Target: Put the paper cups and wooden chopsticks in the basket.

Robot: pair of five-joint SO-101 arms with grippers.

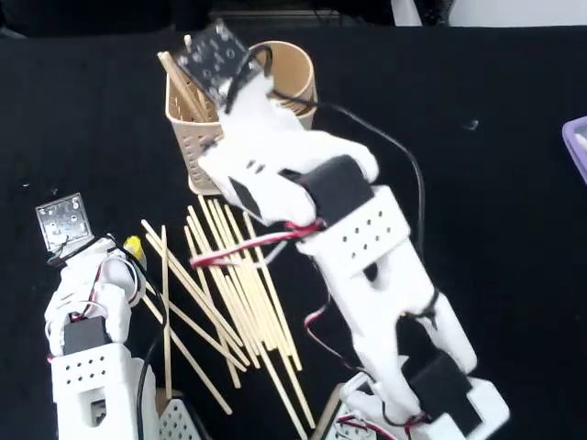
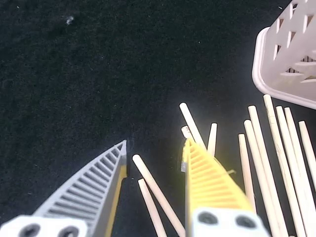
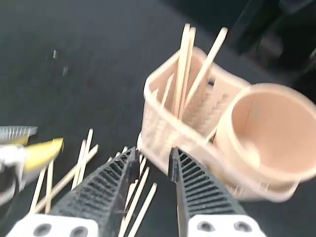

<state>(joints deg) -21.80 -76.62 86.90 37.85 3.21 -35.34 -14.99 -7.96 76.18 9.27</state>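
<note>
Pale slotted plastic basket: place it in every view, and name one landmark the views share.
High view: the pale slotted plastic basket stands top centre, partly under the right arm.
Left wrist view: the basket lies past the loose wooden chopsticks, beyond the left gripper.
Right wrist view: the basket sits just ahead of the right gripper, a tan paper cup at one end.
Shared landmark: the loose chopsticks fanned on the black table beside it.
</note>
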